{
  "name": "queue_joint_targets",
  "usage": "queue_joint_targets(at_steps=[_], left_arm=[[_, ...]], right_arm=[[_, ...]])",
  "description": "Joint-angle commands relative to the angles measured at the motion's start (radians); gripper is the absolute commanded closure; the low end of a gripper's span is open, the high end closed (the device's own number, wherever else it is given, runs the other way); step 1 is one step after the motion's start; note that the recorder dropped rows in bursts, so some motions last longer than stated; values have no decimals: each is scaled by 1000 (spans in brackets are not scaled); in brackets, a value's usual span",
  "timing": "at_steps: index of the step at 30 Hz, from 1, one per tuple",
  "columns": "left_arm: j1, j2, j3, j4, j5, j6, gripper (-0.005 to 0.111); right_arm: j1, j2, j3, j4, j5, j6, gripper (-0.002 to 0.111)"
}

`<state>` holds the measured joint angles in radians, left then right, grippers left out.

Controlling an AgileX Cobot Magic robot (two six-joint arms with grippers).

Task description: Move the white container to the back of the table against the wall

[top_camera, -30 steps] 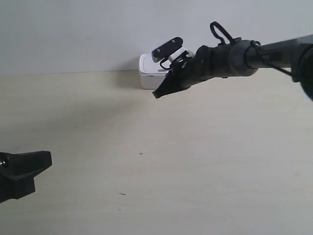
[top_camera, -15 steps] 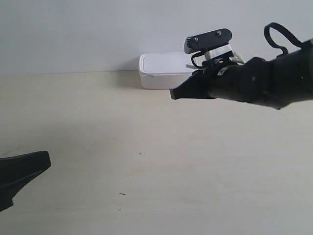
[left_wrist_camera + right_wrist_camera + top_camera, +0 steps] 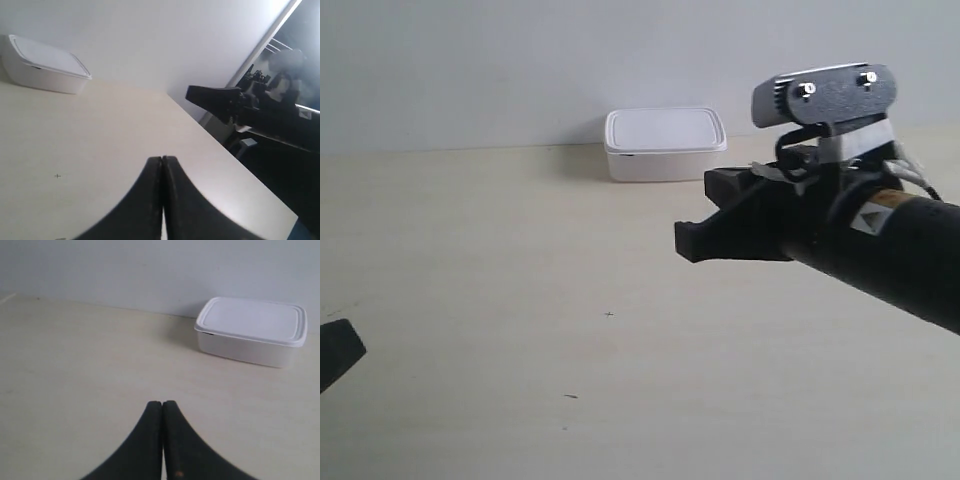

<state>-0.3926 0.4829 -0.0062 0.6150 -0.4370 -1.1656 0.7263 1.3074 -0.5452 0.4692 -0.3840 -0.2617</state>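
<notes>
The white container (image 3: 665,143) stands lid-on at the back of the table (image 3: 520,260), touching or nearly touching the wall (image 3: 470,70). It also shows in the left wrist view (image 3: 45,65) and the right wrist view (image 3: 252,330). Nothing holds it. My right gripper (image 3: 690,243) hovers over the table well short of the container, fingers shut together and empty (image 3: 162,403). My left gripper (image 3: 162,159) is shut and empty too, far from the box. Only a dark tip of it (image 3: 335,352) shows at the exterior view's lower left edge.
The right arm's black body and grey wrist camera (image 3: 825,98) fill the exterior view's right side. In the left wrist view the right gripper (image 3: 215,97) hangs near the table's side edge (image 3: 240,165), with dark equipment beyond it.
The right arm has drawn back from the container, toward the exterior view's right and closer to the camera. The left gripper has slid down and left, almost out of frame.
</notes>
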Motion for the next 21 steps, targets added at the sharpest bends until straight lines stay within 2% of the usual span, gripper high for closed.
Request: queue_joint_targets(at_steps=[1, 11, 21], left_arm=[[-4, -70, 6, 18, 68, -25, 107], [-4, -182, 6, 101, 67, -69, 107], [-4, -356, 6, 110, 70, -75, 107]], right_arm=[[43, -166, 90, 3, -6, 47, 108], [76, -553, 252, 3, 117, 104, 108], [76, -905, 367, 3, 209, 133, 108]])
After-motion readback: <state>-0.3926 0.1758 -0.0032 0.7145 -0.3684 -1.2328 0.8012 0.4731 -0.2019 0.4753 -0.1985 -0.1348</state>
